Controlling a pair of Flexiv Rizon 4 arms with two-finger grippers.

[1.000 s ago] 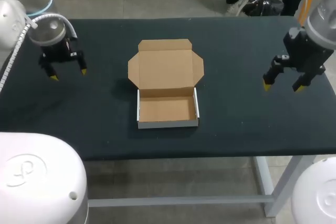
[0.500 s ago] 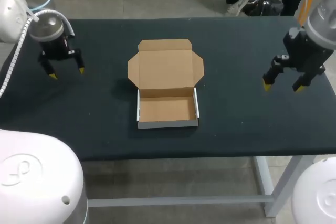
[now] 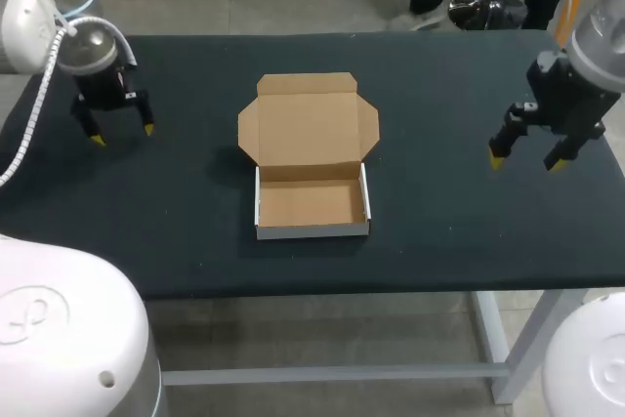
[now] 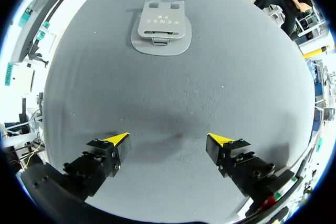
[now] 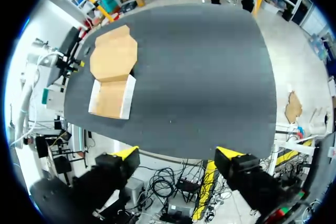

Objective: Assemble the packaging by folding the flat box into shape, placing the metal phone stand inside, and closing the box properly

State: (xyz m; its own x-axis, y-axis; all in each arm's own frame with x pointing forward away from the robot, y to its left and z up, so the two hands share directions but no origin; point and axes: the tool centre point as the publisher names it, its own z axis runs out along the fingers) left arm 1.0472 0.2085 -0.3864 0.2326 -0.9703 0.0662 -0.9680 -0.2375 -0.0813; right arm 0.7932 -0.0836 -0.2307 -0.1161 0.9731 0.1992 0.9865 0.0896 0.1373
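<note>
1. The folding looks done. The box (image 3: 311, 168) sits at the centre of the frame on the counter (image 3: 459, 231), with its tray walls raised and its lid lying open behind it.
2. The tray is empty, so nothing has been packed yet.
3. The left hand (image 3: 122, 135), at the upper left, hangs with its fingers spread and holds nothing.
4. The metal phone stand (image 4: 160, 27) lies flat on the counter well ahead of that hand. The overhead view does not show it, perhaps because the arm hides it.
5. The right hand (image 3: 527, 160), at the middle right, is also spread and empty, well apart from the box.
6. Still to do: grasp the stand, set it in the tray, then fold and tuck the lid.
</note>
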